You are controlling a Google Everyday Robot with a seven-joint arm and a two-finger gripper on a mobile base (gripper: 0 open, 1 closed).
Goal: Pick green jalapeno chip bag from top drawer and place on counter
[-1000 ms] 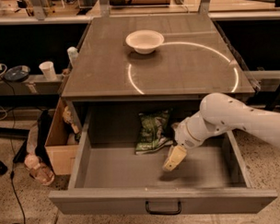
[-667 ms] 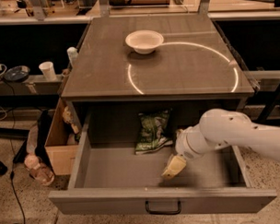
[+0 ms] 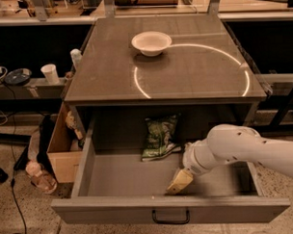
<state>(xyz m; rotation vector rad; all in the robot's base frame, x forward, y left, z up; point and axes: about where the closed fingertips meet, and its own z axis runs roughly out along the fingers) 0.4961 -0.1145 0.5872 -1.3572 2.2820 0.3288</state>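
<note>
The top drawer [image 3: 116, 217] holds the green jalapeno chip bag [image 3: 159, 137], the gripper [image 3: 179, 182] nearby inside it, open or closed unclear.

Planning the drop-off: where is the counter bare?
The counter is bare except back centre, where the white bowl sits; the widest patch runs from bowl to front edge. The gripper is inside the top drawer, front-right of the green jalapeno chip bag.

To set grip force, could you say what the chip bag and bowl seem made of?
Green jalapeno chip bag: likely foil film, crinkled, glossy. Bowl: smooth matte white, perhaps paper or plastic. Gripper sits in the top drawer, near the bag.
</note>
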